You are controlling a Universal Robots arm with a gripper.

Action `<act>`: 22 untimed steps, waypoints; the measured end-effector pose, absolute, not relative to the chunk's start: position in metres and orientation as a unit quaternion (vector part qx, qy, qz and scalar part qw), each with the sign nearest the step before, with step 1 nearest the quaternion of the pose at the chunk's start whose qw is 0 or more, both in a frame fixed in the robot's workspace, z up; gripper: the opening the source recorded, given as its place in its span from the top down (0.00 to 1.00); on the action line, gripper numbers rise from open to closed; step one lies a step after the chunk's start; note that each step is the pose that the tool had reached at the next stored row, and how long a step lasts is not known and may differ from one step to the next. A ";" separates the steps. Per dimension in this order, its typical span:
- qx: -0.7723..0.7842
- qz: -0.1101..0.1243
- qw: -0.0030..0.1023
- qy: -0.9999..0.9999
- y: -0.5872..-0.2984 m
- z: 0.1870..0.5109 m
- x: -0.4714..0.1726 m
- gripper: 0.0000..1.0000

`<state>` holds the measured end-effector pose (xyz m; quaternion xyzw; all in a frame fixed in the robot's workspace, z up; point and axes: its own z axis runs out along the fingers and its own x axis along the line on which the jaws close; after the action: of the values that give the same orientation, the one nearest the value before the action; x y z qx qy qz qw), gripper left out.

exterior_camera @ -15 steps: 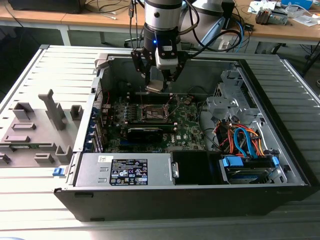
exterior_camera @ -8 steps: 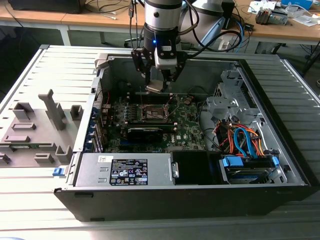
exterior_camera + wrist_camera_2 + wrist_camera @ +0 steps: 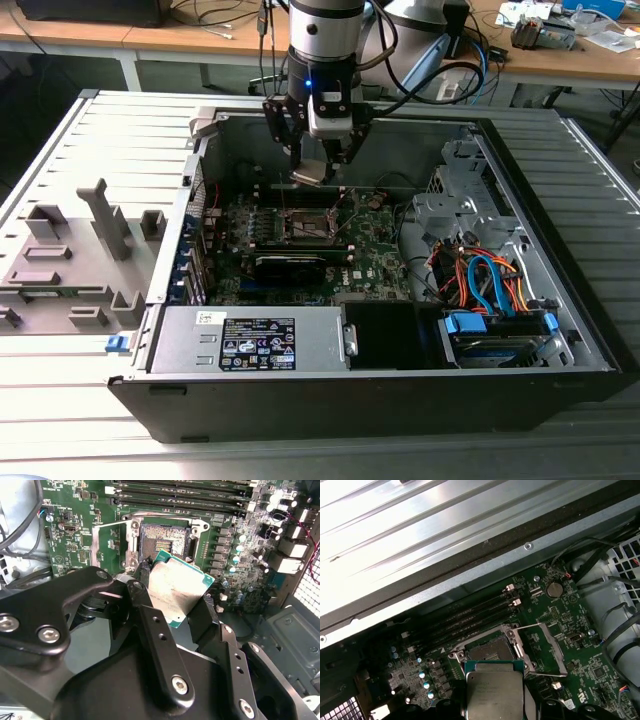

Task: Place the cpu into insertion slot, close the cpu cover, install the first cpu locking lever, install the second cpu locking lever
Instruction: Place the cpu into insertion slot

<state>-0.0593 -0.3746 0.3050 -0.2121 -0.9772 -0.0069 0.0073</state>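
tool (image 3: 313, 172): black, two-fingered, clamped on the small flat square silvery-tan cpu (image 3: 176, 591), which hangs in the air above the square dark-centred, metal-rimmed insertion slot (image 3: 165, 542) in the green motherboard (image 3: 75, 545). thin silvery frame-shaped cpu cover (image 3: 552, 647): stands open beside the slot. progress: early by my judgement; seating, cover closing and both locking steps outstanding.

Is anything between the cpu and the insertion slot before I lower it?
Nothing visible. The cpu, clamped in the jaws, hangs over the open insertion slot; the cpu cover is swung aside, off the opening.
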 end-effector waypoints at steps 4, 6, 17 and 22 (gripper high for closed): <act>-0.217 -0.007 0.007 -0.976 -0.375 0.305 -0.059 0.45; -0.221 -0.007 0.007 -0.975 -0.375 0.305 -0.059 0.45; -0.229 -0.007 0.007 -0.973 -0.375 0.305 -0.059 0.45; -0.231 -0.007 0.007 -0.973 -0.375 0.305 -0.059 0.45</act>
<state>-0.0592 -0.3746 0.3049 -0.2310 -0.9729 -0.0071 0.0072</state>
